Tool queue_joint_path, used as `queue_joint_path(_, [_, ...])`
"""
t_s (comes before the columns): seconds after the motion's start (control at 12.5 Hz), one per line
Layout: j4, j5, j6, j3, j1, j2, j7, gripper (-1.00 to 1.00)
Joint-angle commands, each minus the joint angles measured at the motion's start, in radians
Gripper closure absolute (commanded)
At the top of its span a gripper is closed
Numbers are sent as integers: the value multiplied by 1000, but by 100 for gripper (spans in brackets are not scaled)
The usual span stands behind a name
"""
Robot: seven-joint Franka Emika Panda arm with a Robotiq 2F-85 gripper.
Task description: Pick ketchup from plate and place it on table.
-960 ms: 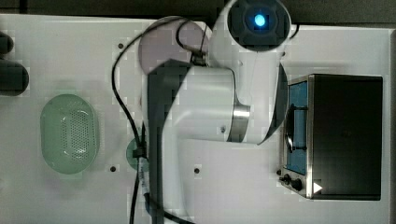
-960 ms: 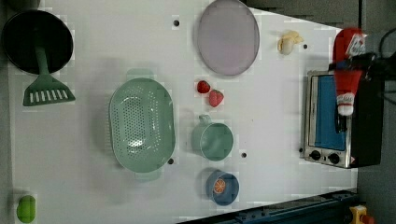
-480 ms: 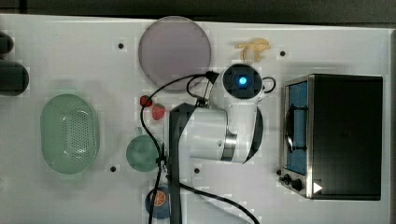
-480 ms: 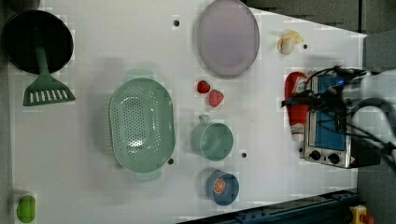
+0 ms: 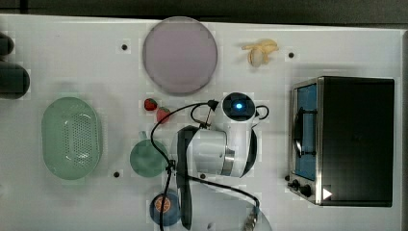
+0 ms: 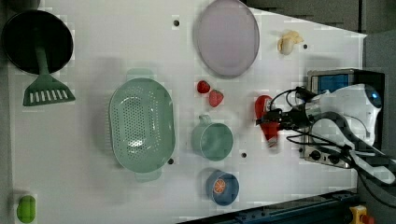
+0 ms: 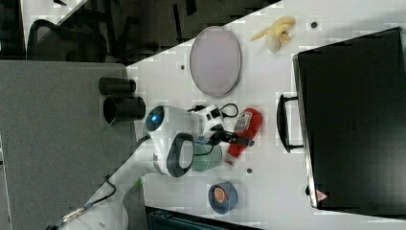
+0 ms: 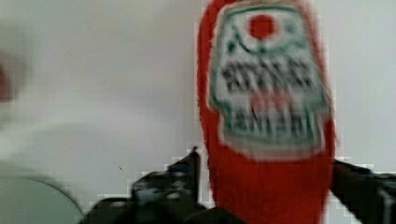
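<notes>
Ketchup (image 6: 266,122) is lying on its side on the white surface (image 6: 116,196), well apart from the lilac plate (image 6: 227,37) and between the green cup and the toaster oven (image 5: 353,139). Its label is facing up in the wrist view, with the gripper (image 8: 266,186) fingers (image 8: 180,175) standing on either side of the red body, the left one parted from it; whether the right one is pressing it or parted from it cannot be told. In the left view, the gripper is sitting over the bottle's middle. Two strawberries (image 6: 209,93) are lying between plate and green cup (image 6: 212,140), left of the ketchup in the left view.
</notes>
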Motion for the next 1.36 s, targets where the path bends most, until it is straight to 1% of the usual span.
queue_joint_path(0.08, [30,8,44,5,-2,-24,32,-100])
queue_joint_path(0.24, [56,8,19,11,-2,-77,53,-100])
queue_joint_path(0.4, [102,8,-63,23,-1,-174,124,-100])
queue_joint_path(0.64, [229,7,-240,40,0,-321,343,-100])
queue_joint_path(0.8, [328,2,-382,44,1,-389,459,-100])
queue_joint_path(0.96, [409,2,-558,43,1,-429,621,-100])
queue_joint_path(1.04, [440,2,-630,44,1,-442,673,-100])
queue_joint_path(1.12, [461,2,-678,45,1,-451,680,-100])
queue_joint_path(1.36, [492,1,-676,48,1,-456,680,-100])
